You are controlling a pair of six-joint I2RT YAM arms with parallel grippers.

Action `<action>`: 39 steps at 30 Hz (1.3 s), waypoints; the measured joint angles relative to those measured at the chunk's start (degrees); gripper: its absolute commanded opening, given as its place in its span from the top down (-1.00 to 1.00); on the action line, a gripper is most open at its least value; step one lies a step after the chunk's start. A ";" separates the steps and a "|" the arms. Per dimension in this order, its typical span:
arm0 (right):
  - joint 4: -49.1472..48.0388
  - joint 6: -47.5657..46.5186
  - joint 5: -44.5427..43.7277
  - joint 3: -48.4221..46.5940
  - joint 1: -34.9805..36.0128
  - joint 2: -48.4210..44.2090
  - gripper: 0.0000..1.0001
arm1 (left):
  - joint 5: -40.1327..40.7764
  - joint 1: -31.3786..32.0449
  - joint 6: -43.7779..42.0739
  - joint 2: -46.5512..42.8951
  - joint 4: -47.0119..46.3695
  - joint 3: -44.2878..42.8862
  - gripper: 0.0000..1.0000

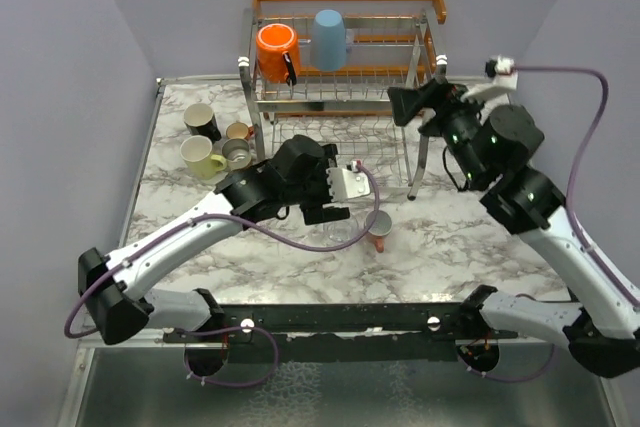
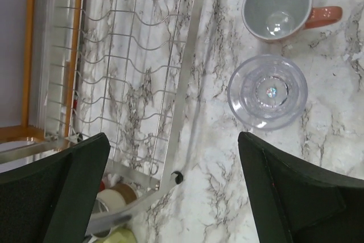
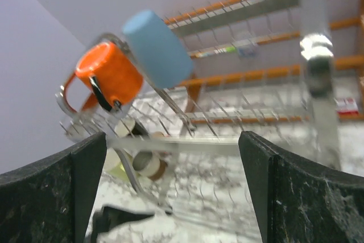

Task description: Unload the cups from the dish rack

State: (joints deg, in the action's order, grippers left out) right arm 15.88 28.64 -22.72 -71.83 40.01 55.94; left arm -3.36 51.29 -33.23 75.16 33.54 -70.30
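Observation:
The dish rack [image 1: 345, 87] stands at the back, with a bright orange mug [image 1: 275, 50] and a light blue cup [image 1: 329, 39] upside down on its upper tier. In the right wrist view the orange mug [image 3: 108, 75] and the blue cup [image 3: 158, 46] lie ahead, up and to the left. My right gripper [image 1: 410, 105] is open at the rack's right end, empty. My left gripper [image 1: 325, 212] hangs open over the table in front of the rack, holding nothing. A clear glass cup [image 2: 267, 91] and a small orange-red mug [image 2: 278, 7] stand upright just beyond its fingers.
Left of the rack stand a black cup [image 1: 201, 120], a pale yellow mug [image 1: 200, 155], a tan cup [image 1: 238, 131] and a grey cup [image 1: 237, 153]. The rack's lower wire tier [image 2: 131, 72] holds nothing. Purple walls close in on three sides.

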 measured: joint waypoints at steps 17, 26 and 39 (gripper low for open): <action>13.25 -12.83 8.50 -52.68 0.00 50.34 -0.99 | 1.55 -8.09 -4.70 -25.42 10.36 11.56 -0.98; 14.12 -19.58 4.46 -60.02 0.00 55.89 -0.88 | 1.55 -8.09 -4.68 -28.28 12.85 13.60 -0.98; 12.63 -25.31 -0.39 -60.57 0.00 58.88 0.08 | 1.46 -8.09 -3.52 -29.24 13.33 13.62 -0.98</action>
State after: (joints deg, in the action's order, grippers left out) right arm 28.51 3.33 -23.11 -132.40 40.01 114.83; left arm -1.89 43.20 -36.75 45.91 46.87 -56.69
